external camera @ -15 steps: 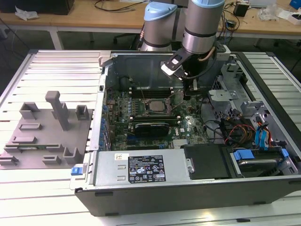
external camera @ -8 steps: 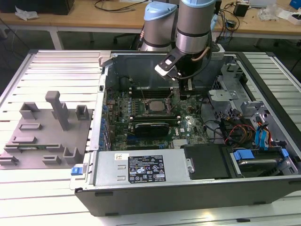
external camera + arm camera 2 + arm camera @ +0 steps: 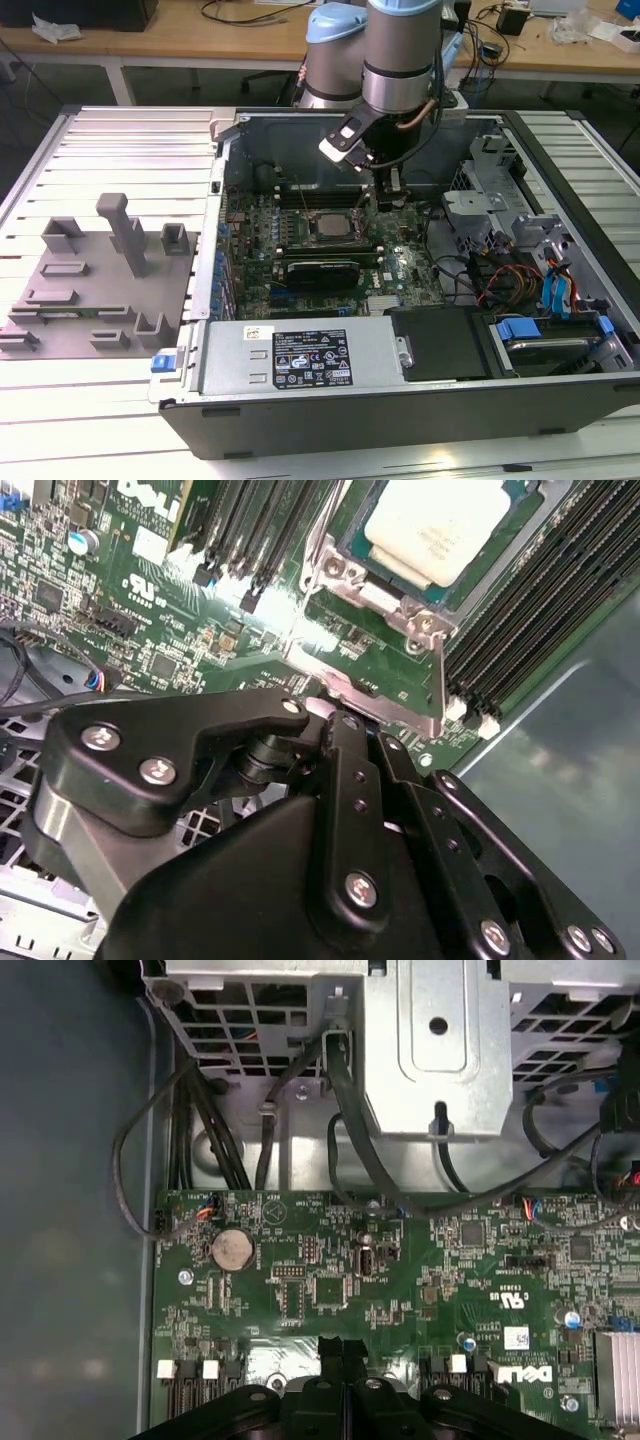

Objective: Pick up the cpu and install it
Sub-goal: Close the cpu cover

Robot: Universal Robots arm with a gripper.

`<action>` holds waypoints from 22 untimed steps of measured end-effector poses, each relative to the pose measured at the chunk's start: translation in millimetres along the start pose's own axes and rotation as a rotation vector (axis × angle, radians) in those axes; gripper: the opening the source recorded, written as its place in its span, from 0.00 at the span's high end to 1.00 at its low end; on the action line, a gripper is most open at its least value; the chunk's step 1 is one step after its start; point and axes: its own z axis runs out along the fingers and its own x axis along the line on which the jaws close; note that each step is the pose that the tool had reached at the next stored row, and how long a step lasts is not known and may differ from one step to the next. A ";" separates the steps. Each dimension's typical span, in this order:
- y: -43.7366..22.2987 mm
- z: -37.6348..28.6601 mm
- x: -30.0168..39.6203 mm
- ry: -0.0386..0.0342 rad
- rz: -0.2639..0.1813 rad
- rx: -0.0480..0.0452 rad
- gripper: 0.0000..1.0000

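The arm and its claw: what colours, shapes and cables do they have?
The arm is a silver-grey tube with light blue joint caps and a dark band. A brownish cable loops beside its wrist. The claw is black, with linked bars and silver screws.

The gripper (image 3: pixel 342 1352) hangs over a green motherboard (image 3: pixel 400 1290) beside black cables (image 3: pixel 215 1140).

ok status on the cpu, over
Gripper shut, empty, over the motherboard beside the socket. Cpu lying in the socket, apart from the gripper. Memory slots either side of it.
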 end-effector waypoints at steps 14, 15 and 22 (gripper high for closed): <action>-30.6 -3.2 0.1 -0.0003 0.001 -0.0360 0.89; -30.7 -3.1 0.0 -0.0002 0.001 -0.0330 0.89; -30.3 -1.8 0.1 0.0002 -0.002 0.0742 0.89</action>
